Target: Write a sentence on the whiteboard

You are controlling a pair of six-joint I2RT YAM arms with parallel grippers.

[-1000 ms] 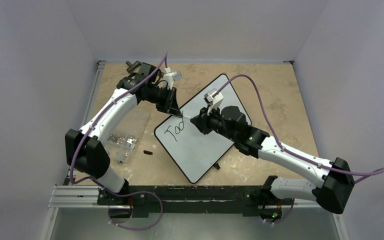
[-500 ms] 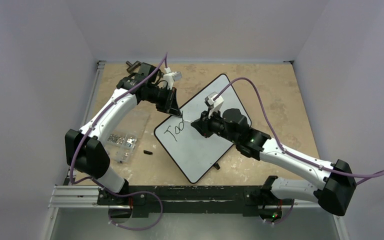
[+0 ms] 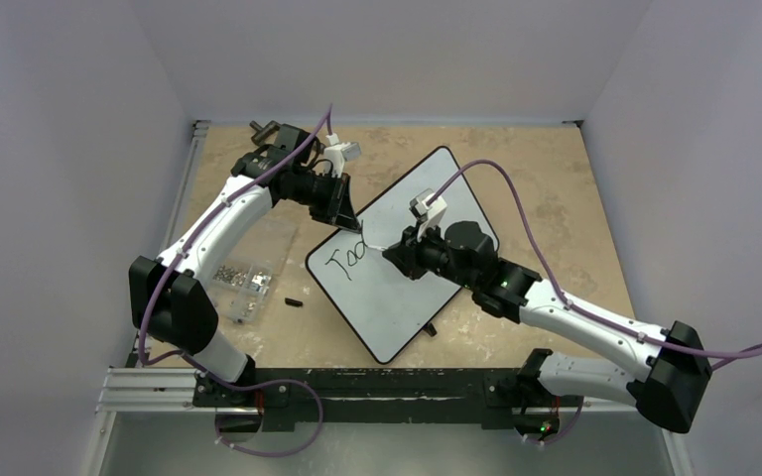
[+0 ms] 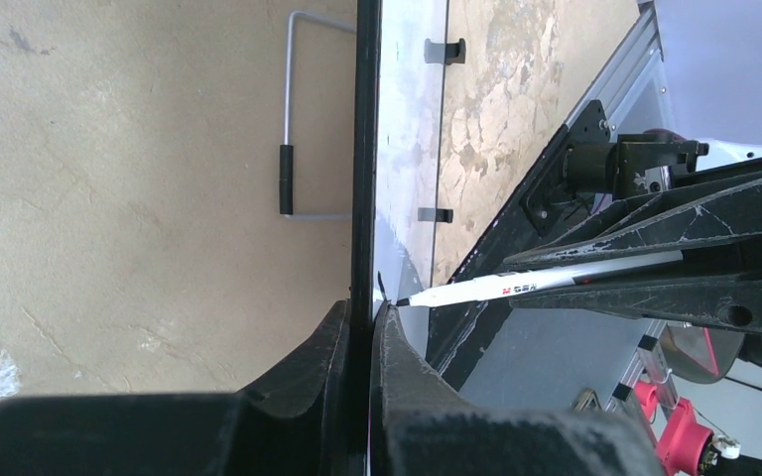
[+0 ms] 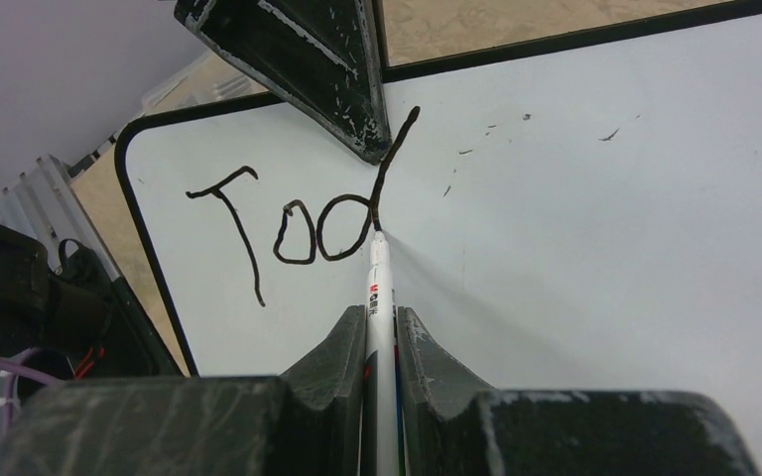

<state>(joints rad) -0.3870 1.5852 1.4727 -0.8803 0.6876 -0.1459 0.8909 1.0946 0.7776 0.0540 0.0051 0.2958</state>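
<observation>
So, top view first: the whiteboard (image 3: 397,307) is tilted up off the tabletop (image 3: 546,188), turned cornerwise, about mid-table between the two arms. The left fingers (image 3: 343,210) are clamped on its far-left rim. The right fingers (image 3: 404,254) are pinched on a marker (image 3: 389,249) with the tip down on the board. The sentence (image 3: 347,261) is barely started, just a few letters near the left corner. Off to the left there's a clear box of screws (image 3: 243,281) and a small black bit (image 3: 292,301) on the tabletop, maybe the cap, I can't tell.

In the left wrist view the board is edge-on. Both fingers squeeze the thin black rim between them, one on each face. The marker tip touches the white surface just beside that grip.

In the right wrist view the fingers are closed on the white barrel, fairly low toward the tip. The lettering reads "Tod" so far, and the tip sits at the foot of the d's stem, right by the left finger.

My take on handling: the board looks light, stiff and slick, so it would probably skate under pen pressure unless it's pinned, and the rim near the writing seems like the spot to hold. The marker is thin and smooth, so a grip close to the tip should keep it from wobbling or twisting.
</observation>
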